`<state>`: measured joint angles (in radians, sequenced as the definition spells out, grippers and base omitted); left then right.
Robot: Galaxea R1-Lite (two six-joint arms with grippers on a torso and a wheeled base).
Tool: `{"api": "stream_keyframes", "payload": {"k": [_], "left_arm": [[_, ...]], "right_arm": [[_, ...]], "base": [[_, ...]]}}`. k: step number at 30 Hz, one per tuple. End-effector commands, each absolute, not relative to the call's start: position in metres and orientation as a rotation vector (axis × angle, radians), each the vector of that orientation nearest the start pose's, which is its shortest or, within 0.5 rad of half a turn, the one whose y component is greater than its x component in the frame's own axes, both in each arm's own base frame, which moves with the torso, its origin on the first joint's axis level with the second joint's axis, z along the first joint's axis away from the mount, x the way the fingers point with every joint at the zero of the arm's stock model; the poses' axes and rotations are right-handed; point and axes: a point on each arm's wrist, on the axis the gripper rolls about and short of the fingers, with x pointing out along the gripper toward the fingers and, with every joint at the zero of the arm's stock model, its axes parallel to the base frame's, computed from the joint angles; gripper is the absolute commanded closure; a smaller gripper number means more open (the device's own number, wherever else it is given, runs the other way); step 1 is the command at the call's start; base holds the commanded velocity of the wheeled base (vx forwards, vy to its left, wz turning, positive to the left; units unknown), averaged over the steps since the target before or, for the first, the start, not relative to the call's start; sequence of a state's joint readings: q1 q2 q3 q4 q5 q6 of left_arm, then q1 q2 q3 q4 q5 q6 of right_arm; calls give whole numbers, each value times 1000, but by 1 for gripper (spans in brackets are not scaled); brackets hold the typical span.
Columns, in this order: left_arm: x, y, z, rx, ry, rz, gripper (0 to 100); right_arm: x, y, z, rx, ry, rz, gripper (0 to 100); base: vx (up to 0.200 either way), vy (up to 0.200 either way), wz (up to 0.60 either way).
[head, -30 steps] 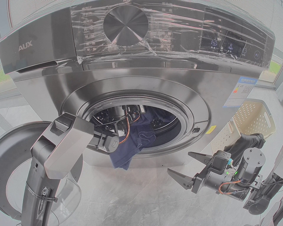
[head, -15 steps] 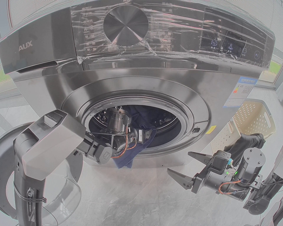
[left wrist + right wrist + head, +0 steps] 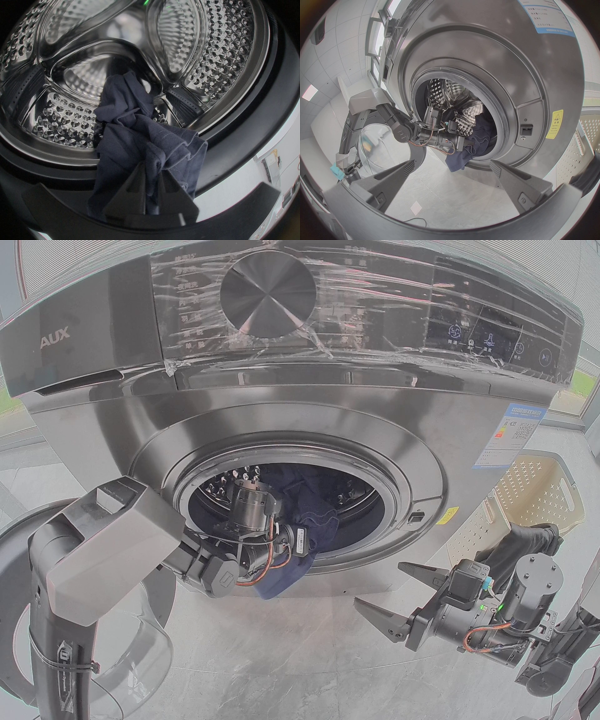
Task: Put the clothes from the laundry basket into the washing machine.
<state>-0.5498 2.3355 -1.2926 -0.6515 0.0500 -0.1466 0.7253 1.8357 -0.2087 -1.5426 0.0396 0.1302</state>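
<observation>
In the head view I saw the left gripper (image 3: 305,541) at the washing machine (image 3: 300,402) door opening, with the navy garment (image 3: 312,515) draped over its lower rim. The left wrist view showed its 2 fingers (image 3: 134,190) pinched tight on that garment at the lip of the drum (image 3: 218,47). In the right wrist view the right gripper (image 3: 451,164) was spread wide, holding nothing.

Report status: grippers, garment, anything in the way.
Left gripper shut on navy garment at drum mouth. Right gripper open, near laundry basket. Garment hangs partly outside door seal.
</observation>
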Motion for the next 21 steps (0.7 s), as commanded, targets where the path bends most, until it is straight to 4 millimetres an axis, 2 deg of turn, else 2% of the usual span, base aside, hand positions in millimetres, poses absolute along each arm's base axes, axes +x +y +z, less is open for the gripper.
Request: {"api": "stream_keyframes", "payload": {"k": [1, 4, 11, 19, 20, 21], "left_arm": [[392, -242, 56, -25, 415, -473, 100], [396, -244, 60, -39, 390, -475, 100], [438, -251, 97, -175, 111, -396, 100], [449, -254, 112, -219, 3, -384, 100], [449, -254, 113, -219, 2, -383, 0], [449, -254, 113, -219, 2, -383, 0]], "right_arm": [[184, 164, 102, 95, 131, 758, 0], [184, 164, 102, 95, 131, 758, 0], [184, 164, 102, 95, 131, 758, 0], [184, 164, 102, 95, 131, 758, 0], [184, 164, 102, 95, 131, 758, 0], [184, 164, 102, 95, 131, 758, 0]], "base": [[0, 0, 0], [0, 0, 0], [0, 0, 0], [0, 0, 0], [0, 0, 0], [0, 0, 0]]}}
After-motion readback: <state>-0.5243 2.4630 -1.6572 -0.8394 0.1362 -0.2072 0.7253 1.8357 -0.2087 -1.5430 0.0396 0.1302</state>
